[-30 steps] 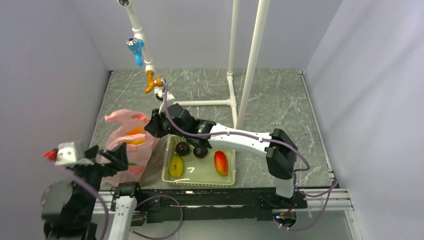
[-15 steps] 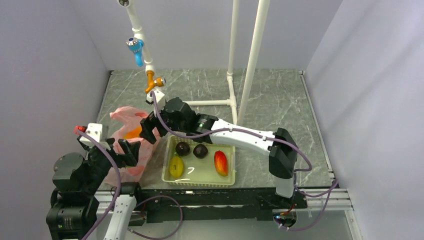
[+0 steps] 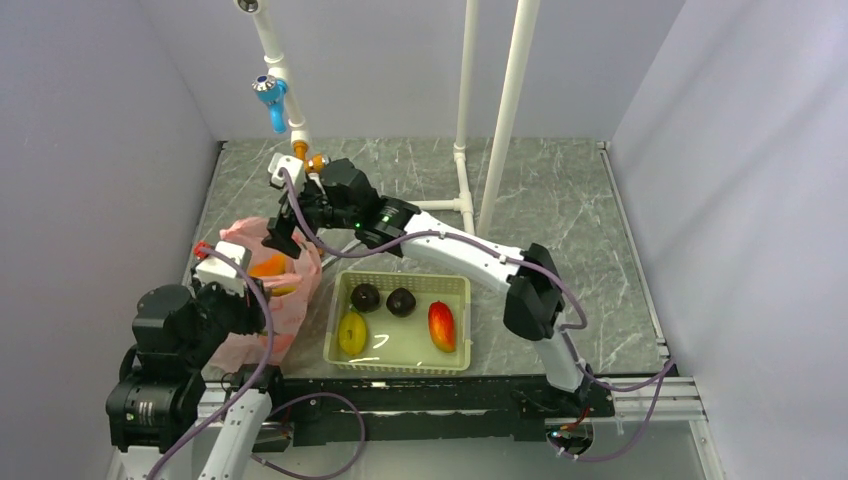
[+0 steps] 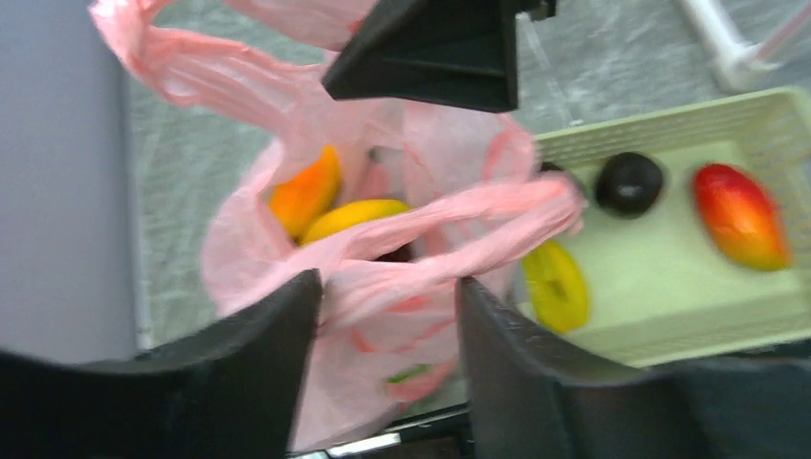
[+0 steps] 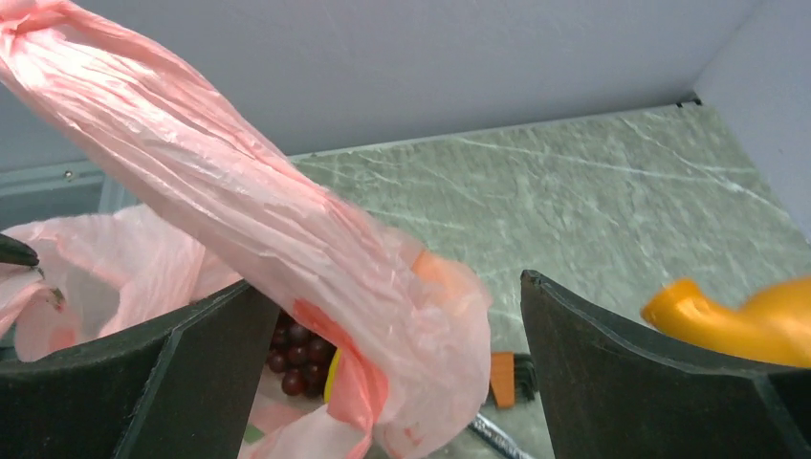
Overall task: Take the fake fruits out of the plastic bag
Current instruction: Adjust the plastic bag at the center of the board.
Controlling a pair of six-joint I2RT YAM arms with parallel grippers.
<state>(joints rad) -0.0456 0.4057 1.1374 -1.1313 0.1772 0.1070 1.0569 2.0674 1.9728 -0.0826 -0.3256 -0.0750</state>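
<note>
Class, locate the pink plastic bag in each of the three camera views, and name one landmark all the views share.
Top external: the plastic bag lies left of centre, beside the green basket.
Left wrist: the plastic bag fills the middle, its mouth open.
Right wrist: the plastic bag stretches from upper left down to bottom centre.
Shared landmark: the marbled table.

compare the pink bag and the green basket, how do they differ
The bag is soft, crinkled, see-through pink; the basket is stiff, pale green, straight-walled. The bag stands bunched, handles up; the basket lies flat and open. The bag half hides its fruit; the basket shows its four pieces plainly. Both hold fake fruit on the table.
</note>
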